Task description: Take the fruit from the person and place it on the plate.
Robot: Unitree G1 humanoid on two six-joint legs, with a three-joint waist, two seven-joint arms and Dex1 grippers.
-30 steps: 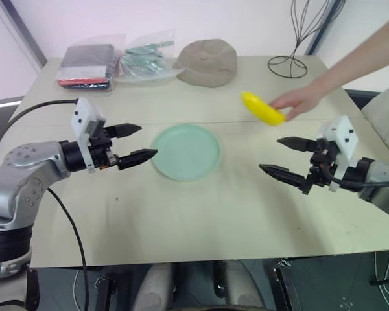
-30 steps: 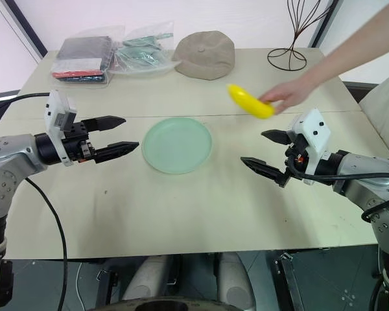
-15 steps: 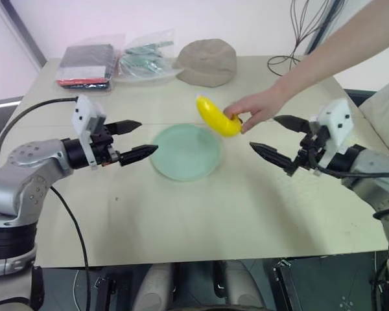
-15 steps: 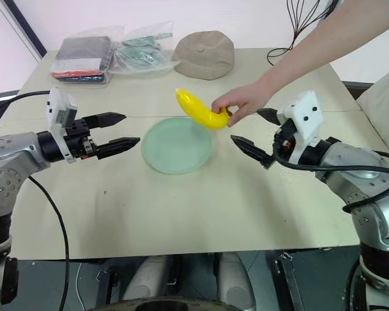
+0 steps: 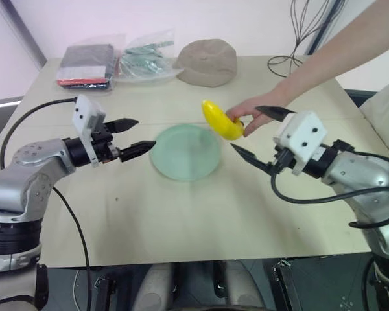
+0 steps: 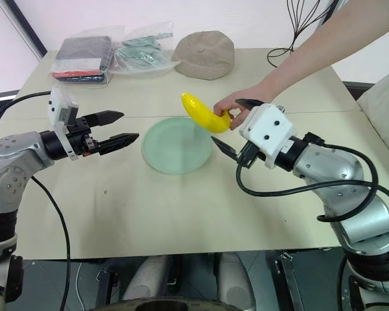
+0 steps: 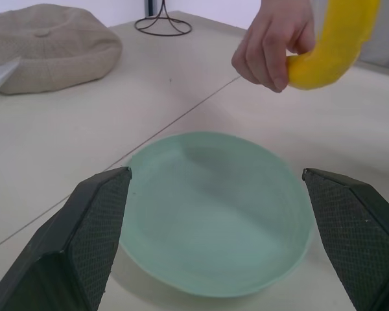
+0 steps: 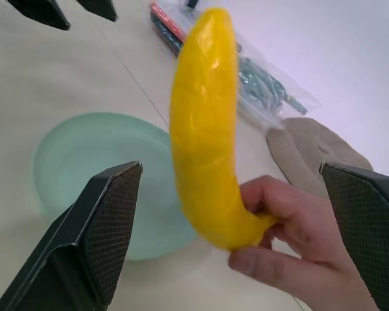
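Banana (image 6: 206, 115) held up in person's hand (image 6: 246, 105), pinched at its lower end by fingertips, upper end free and tilted toward far-left. Hangs above plate's near-right rim, off the surface, not touching plate (image 6: 176, 145). Plate flat on table (image 6: 181, 214), bare inside.

R gripper (image 6: 236, 128) just right of plate, pointing at banana and hand. Fingers spread wide apart, one above the hand, one below near plate's right edge. Banana's held end and the fingertips sit between the two fingers in right wrist view, banana (image 8: 204, 129) upright mid-frame, hand (image 8: 292, 240) gripping its bottom. No contact w/ banana visible; nothing clamped.

L gripper (image 6: 117, 128) just left of plate, level, pointing at plate's left rim. Fingers apart, nothing between them. Tips close to plate rim but not touching. In left wrist view plate (image 7: 214, 210) lies between the two fingers, banana (image 7: 334, 45) and hand (image 7: 272, 42) beyond plate's far side.

Behind plate, well apart: tan cap (image 6: 204, 55) at table's far edge. Left of cap, clear bags (image 6: 110, 55) w/ dark and green contents. Wire stand (image 6: 292, 57) right of cap, far-right of plate. Person's forearm (image 6: 330, 45) reaches in from far-right over table.
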